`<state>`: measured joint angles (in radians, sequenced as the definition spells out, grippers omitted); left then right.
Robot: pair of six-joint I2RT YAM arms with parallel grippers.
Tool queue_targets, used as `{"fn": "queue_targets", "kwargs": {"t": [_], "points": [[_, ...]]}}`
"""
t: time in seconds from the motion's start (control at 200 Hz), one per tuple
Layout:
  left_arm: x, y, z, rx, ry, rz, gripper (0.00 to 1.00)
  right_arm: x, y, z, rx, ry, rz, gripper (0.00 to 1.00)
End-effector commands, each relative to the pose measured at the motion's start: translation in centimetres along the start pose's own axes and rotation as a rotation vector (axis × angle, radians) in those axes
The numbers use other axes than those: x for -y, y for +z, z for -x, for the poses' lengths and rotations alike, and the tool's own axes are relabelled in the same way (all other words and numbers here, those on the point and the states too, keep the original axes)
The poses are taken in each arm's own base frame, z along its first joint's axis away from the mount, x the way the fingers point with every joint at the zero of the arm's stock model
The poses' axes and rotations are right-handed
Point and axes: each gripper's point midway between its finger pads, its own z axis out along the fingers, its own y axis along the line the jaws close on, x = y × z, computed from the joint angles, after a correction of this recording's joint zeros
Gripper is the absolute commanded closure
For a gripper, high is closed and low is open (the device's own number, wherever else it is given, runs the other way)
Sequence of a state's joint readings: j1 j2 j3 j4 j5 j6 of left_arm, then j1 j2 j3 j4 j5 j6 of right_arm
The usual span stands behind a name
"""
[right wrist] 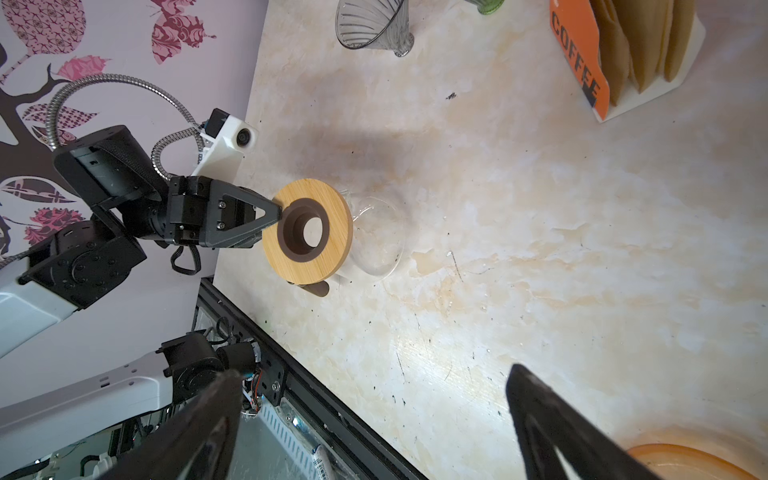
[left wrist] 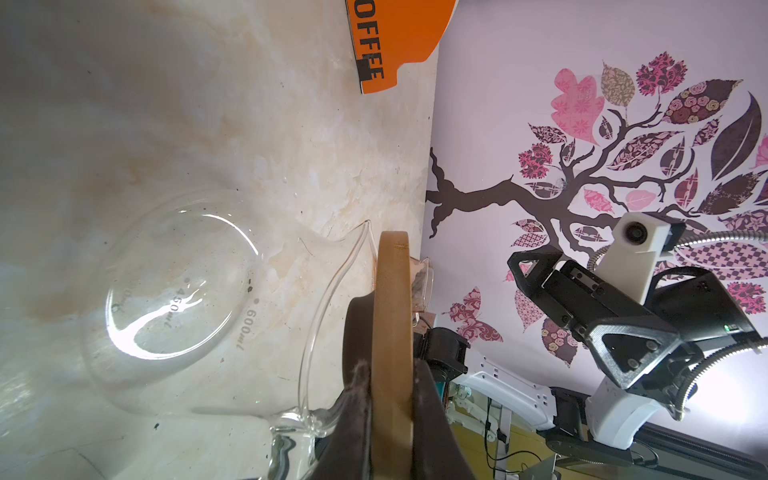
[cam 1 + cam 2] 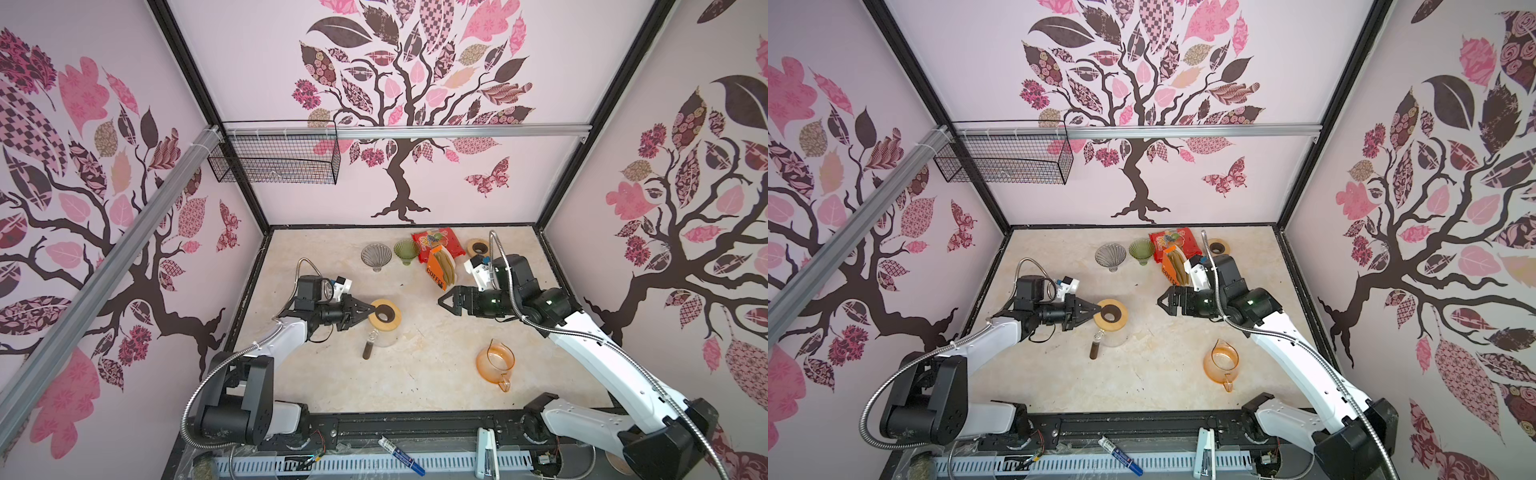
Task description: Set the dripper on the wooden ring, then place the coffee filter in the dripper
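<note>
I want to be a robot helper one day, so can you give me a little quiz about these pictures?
1. Fill in: the paper filters stand next to an orange sign that reads ____.
2. What does the left gripper clamp? A) the wooden ring B) the orange jug C) the red packet
3. True or false: the right gripper holds one of the paper filters.
Key: 1 COFFEE; 2 A; 3 false, its jaws are open and empty.

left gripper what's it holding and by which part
The left gripper pinches the wooden ring by its outer edge. The right gripper is open and holds nothing.
</note>
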<state>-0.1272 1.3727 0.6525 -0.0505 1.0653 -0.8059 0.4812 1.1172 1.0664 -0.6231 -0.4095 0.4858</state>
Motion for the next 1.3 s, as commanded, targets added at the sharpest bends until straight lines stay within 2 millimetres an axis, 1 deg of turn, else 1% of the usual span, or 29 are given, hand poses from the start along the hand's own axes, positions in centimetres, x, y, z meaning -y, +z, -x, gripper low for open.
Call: {"fn": "queue_targets", "kwargs": {"t": [0.0, 0.29, 0.6, 0.785, 1.296], "points": [[-1.11, -0.28, -0.13, 0.014, -0.007, 0.034, 0.85, -0.34, -0.21, -0.07, 0.009, -0.024, 0.012, 0.00], [-1.53, -0.64, -0.19, 0.019, -0.016, 0.042, 0.77, -0.34, -0.19, -0.07, 0.009, -0.024, 0.013, 0.00], [-1.76, -0.91, -0.15, 0.026, -0.022, 0.044, 0.74, -0.40, -0.17, -0.05, 0.008, -0.020, 0.017, 0.00], [-1.82, -1.08, -0.06, 0.030, -0.021, 0.048, 0.70, -0.39, -0.16, -0.05, 0.008, -0.019, 0.017, 0.00], [-1.60, -1.01, 0.06, 0.022, -0.016, 0.044, 0.70, -0.40, 0.03, -0.13, 0.000, -0.016, 0.020, 0.00]]}}
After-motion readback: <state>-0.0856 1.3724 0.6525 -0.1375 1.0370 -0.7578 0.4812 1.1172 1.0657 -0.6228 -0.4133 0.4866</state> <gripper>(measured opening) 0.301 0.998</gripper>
